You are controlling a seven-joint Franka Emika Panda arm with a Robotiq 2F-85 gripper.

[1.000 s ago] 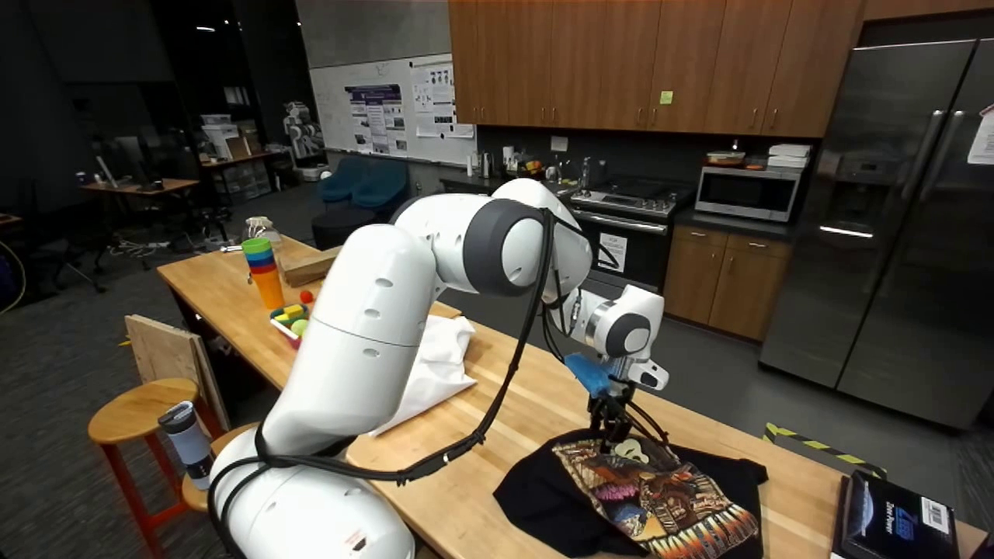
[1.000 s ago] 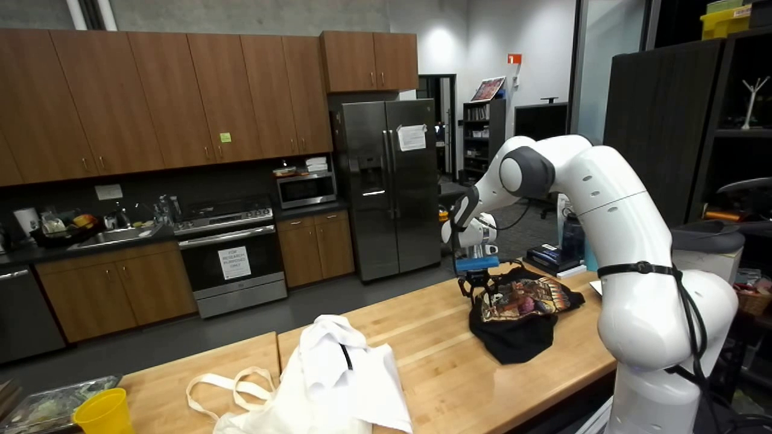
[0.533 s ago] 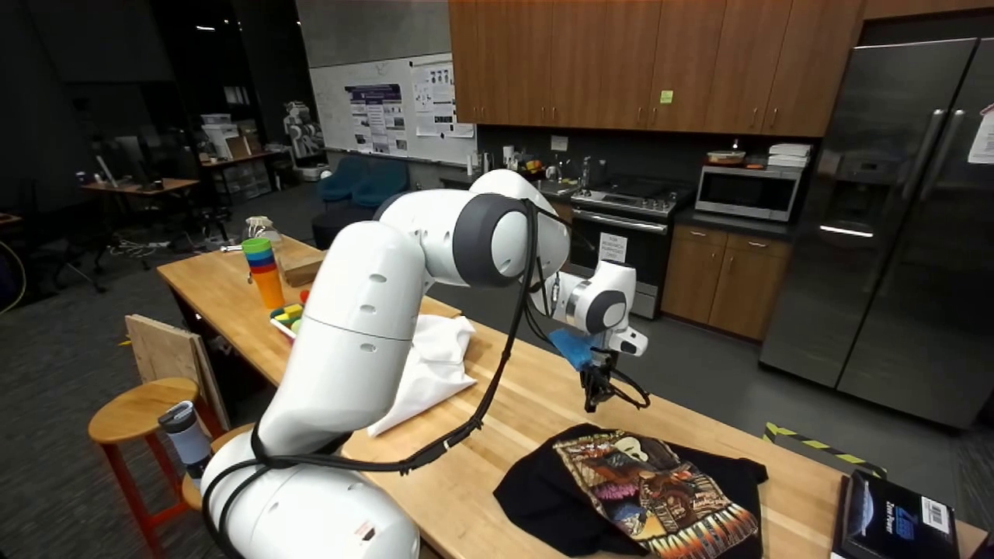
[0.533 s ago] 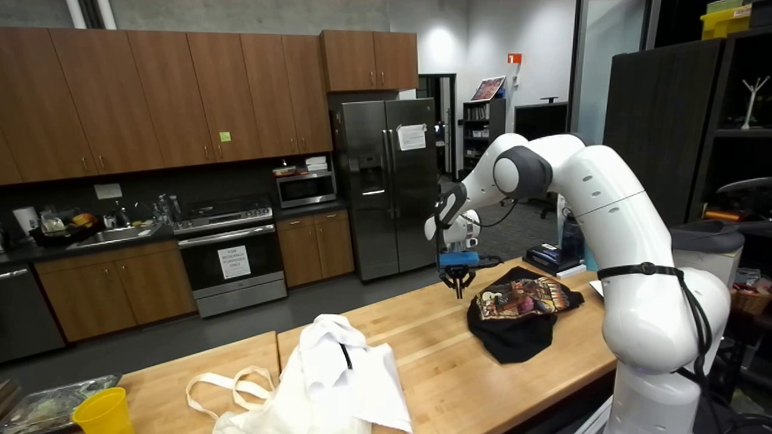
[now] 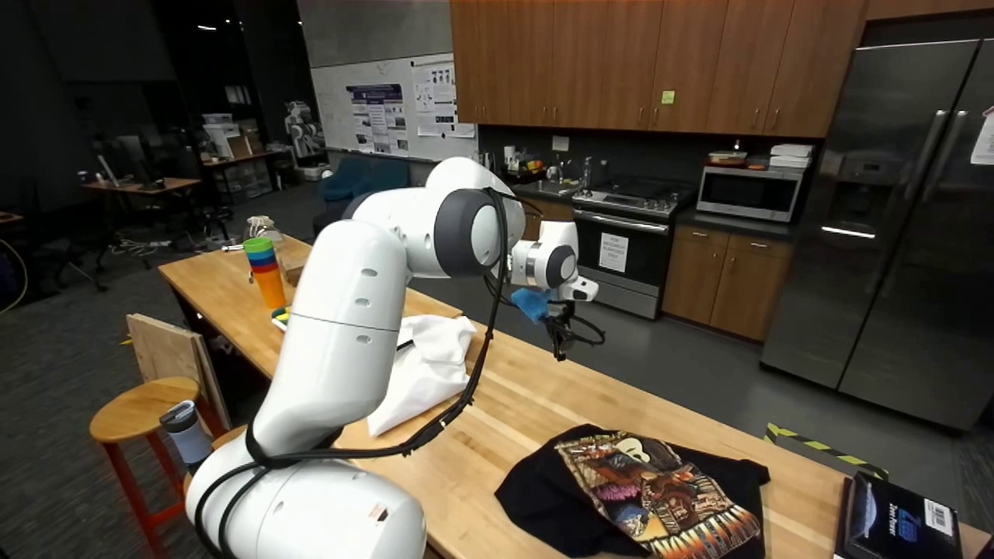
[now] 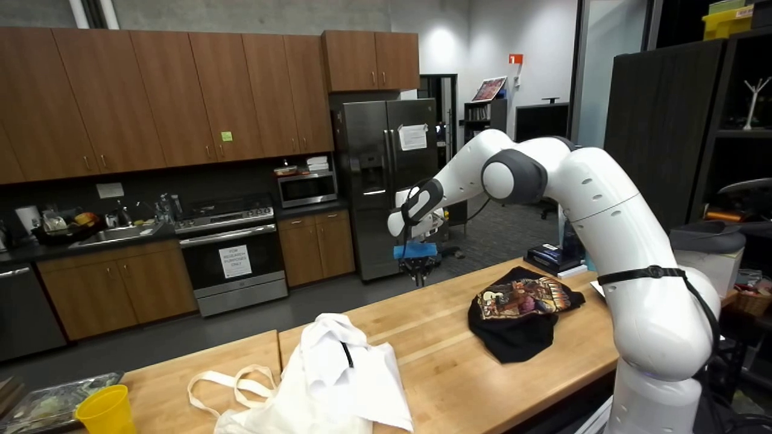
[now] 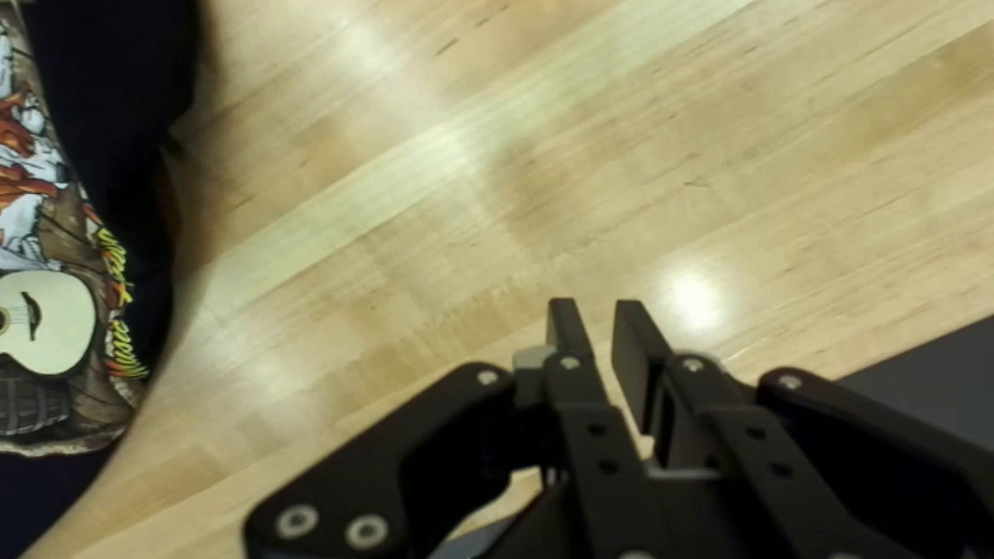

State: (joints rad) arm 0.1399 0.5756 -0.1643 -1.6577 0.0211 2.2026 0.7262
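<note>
2 fingers (image 7: 569,334) parted by a slim gap, gripping nothing, clear of desk (image 7: 481,210). Noted black printed cloth (image 5: 637,493) on desk, left of fingers in wrist view, well apart.

yellow cup (image 6: 105,413) beside tray (image 6: 99,382) | microwave (image 6: 309,190) near refrigerator (image 6: 380,211) | paper sign (image 6: 235,263) on oven (image 6: 268,259)

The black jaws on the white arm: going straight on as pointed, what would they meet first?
Most likely the pale wooden tabletop: the slightly parted jaws point down at it, near its edge; exact distance is unclear.
</note>
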